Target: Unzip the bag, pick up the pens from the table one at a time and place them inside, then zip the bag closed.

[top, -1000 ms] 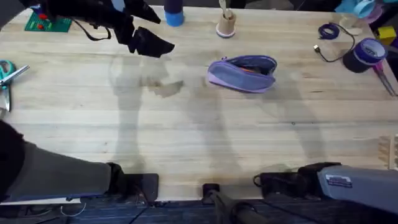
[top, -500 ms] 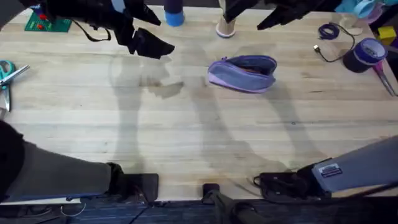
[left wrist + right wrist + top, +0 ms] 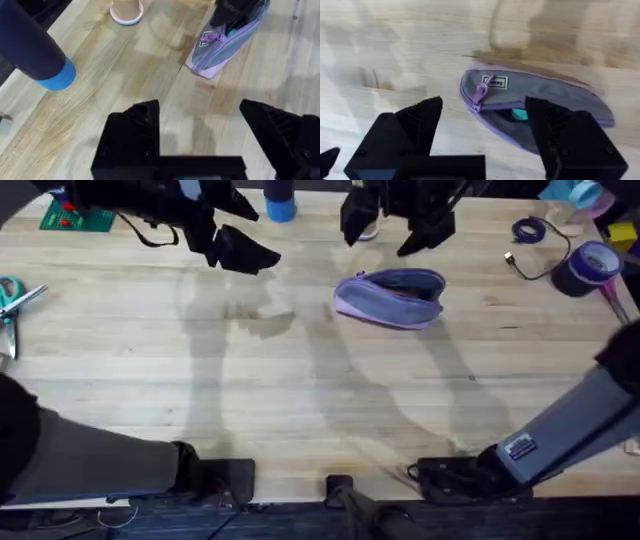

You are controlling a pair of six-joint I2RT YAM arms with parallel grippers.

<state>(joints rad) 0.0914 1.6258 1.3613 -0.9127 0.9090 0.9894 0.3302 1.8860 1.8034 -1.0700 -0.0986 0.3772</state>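
Your lavender pencil pouch (image 3: 390,297) lies on the wooden table (image 3: 300,380), right of the middle and toward the far side. Its zipper is open, and something teal peeks out inside. Your right gripper (image 3: 387,235) hangs just past the pouch with its fingers wide apart, holding nothing. Your left gripper (image 3: 235,248) is well off to the left, fingers apart too, near a blue bottle (image 3: 280,200).

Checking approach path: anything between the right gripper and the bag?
Nothing visible. The right gripper, fingers open, hangs just beyond the bag, with bare table between them. The zipper pull is exposed at the left end.
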